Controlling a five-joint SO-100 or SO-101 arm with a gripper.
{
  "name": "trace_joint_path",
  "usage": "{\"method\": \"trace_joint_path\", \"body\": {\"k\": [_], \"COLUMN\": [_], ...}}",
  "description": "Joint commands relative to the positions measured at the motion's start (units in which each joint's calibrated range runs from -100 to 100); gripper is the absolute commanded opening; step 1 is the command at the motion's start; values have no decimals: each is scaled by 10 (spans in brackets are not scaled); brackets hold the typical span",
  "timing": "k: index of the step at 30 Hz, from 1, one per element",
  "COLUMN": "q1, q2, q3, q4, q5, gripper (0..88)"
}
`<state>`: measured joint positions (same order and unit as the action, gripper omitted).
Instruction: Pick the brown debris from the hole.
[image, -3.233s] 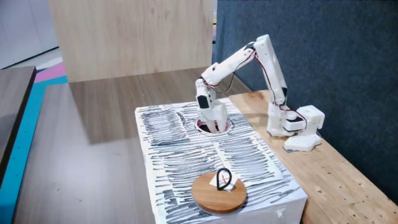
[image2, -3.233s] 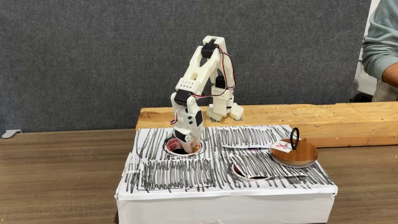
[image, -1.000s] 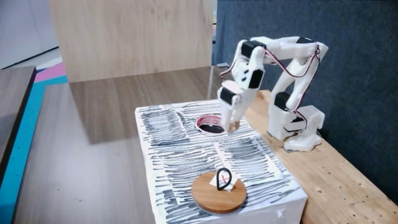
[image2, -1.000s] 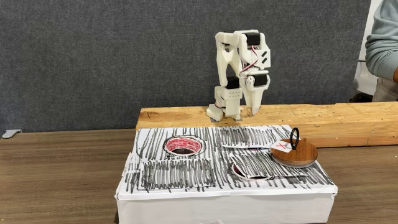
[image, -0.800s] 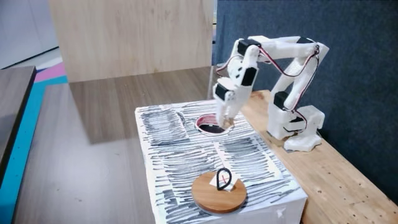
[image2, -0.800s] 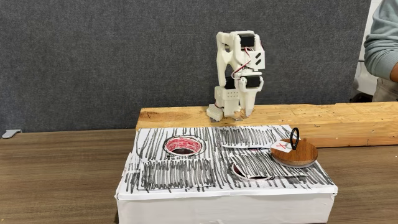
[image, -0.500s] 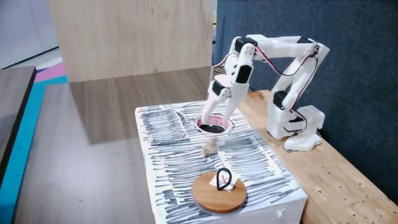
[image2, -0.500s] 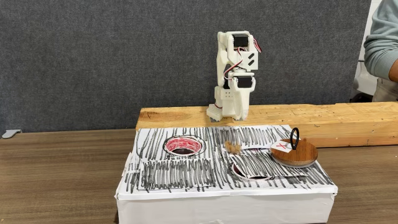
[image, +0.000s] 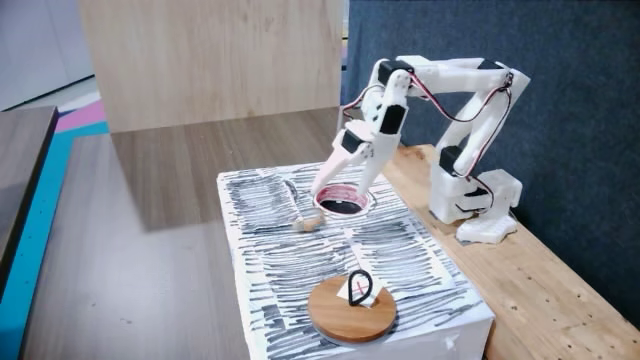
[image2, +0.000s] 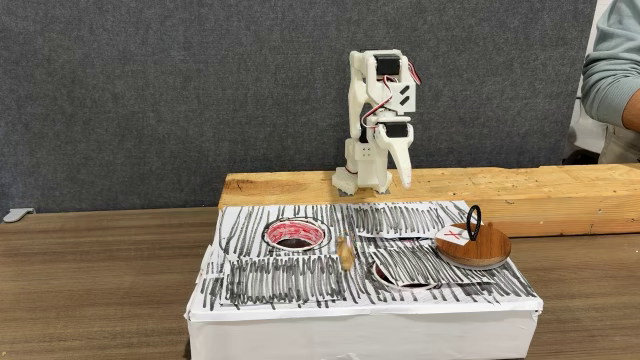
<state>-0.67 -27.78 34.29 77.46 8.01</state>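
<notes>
On the scribbled white box (image: 300, 290), the brown debris (image: 307, 225) lies loose just beside the hole (image: 341, 204), outside its red rim. Up and to one side of the hole hangs the gripper (image: 343, 176), jaws spread apart and holding nothing. Nearer the front sits a wooden disc (image2: 473, 246).

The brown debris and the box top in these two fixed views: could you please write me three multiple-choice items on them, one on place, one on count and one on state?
1. Where is the brown debris?
A. inside the hole
B. on the scribbled box top beside the hole
C. on the wooden disc

2. How many red-rimmed holes show in the box top?
A. one
B. two
C. three

3. What is the end effector doing?
A. gripping the debris
B. reaching into the hole
C. raised, holding nothing

Answers: 1 B, the lump lies on the scribbled paper next to the rim. 2 B, two openings show. 3 C, it hangs above the box with nothing between its fingers.
</notes>
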Motion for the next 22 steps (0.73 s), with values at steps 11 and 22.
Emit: {"method": "trace_joint_path", "body": {"k": [11,22], "q1": [-1,2], "q2": [-17,-17], "q3": [-3,-2], "q4": [-5,-5], "q5": [3,3], "gripper": [403,403]}}
